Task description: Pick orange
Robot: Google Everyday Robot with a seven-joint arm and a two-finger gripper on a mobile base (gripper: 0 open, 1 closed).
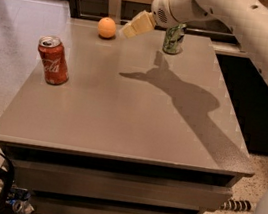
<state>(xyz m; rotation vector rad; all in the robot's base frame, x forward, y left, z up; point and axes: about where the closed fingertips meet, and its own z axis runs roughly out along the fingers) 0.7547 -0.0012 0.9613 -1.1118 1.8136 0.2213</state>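
- In the camera view, the orange [106,27] is sitting on the grey table [121,122] near its far edge, in the upper left-centre of the frame. Nothing is touching it.
- The gripper [131,28] is hovering in the upper centre of the frame, just to the right of the orange, and is angling down and left toward it. It appears to be apart from the fruit.
- I cannot tell whether the gripper is open or closed. It is carrying nothing, since the orange is lying free on the table.
- The white arm [248,26] is reaching in from the upper right and is casting a long shadow [177,88] across the middle of the table.
- A red cola can [53,60] is standing at the left of the frame, well apart from the orange. A green can [174,38] is standing near the far edge, close under the wrist.
- As I judge it, the reach toward the orange is the step under way, and the grasp is not yet made.
- The next move is calling for closing the last gap and dropping to the fruit's height, so the gripper takes it across its middle. A sideways nudge could set the round fruit rolling, and the wrist is passing close to the green can.
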